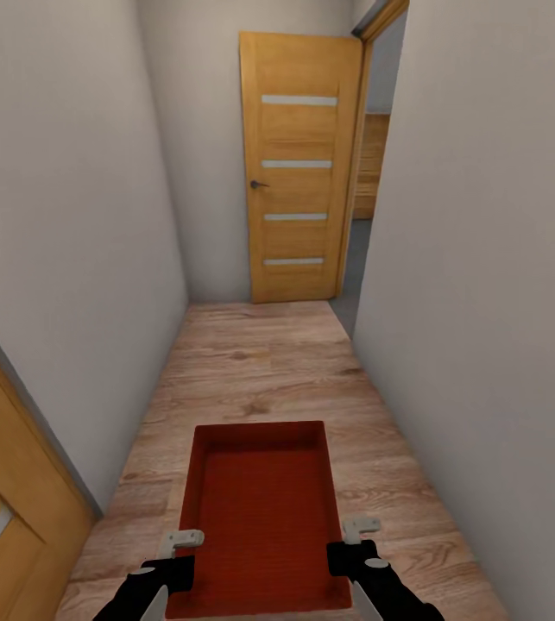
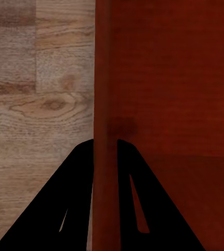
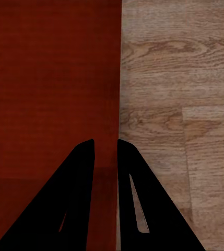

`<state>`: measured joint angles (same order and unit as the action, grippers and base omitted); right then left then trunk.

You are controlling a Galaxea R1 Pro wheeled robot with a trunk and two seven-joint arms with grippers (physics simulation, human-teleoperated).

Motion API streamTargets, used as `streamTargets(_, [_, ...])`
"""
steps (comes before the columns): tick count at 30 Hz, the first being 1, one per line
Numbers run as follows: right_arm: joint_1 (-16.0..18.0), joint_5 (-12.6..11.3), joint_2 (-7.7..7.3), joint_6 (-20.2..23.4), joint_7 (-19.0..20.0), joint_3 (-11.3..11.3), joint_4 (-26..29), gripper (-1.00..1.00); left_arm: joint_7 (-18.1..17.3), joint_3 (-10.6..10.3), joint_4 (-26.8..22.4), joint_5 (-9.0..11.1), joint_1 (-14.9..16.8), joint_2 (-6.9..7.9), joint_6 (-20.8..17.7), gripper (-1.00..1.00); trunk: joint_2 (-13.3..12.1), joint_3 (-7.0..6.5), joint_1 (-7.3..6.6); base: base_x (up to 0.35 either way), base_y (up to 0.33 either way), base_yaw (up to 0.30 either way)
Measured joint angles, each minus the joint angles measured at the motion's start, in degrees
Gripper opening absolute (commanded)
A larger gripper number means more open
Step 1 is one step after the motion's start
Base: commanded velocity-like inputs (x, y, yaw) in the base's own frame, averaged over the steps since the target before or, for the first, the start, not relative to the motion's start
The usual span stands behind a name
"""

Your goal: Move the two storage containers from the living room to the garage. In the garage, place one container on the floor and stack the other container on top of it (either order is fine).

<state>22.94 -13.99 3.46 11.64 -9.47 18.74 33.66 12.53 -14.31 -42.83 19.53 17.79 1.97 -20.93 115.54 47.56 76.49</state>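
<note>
Orange-red open-top rectangular bin (image 1: 264, 509) carried down the wood-plank hallway (image 1: 251, 362), left gripper (image 2: 105, 151) and right gripper (image 3: 106, 151) each clenched on 1 side wall. Risk: thin-wall pinch slips, or bin clips the doorway past the slatted wooden door (image 1: 299, 164).

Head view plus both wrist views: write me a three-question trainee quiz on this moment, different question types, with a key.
1. True or false: the left gripper clamps a side wall of the red bin.
2. Which floor lies under the bin? A) grey concrete B) wood planks C) carpet
3. Fill in: the wooden door at the hallway's end has ___ pale horizontal strips.

Key: 1 true; 2 B; 3 four. The right gripper grips the opposite wall the same way.
</note>
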Motion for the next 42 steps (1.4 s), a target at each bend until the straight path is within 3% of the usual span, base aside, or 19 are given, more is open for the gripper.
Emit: streamTargets(42, [0.0, 0.0, 0.0, 0.0, 0.0, 0.0, 0.0, -1.0, 0.0, 0.0, 0.0, 0.0, 0.0, 0.0, 0.0, -1.0, 0.0, 0.0, 0.0, 0.343, 0.007, 0.0])
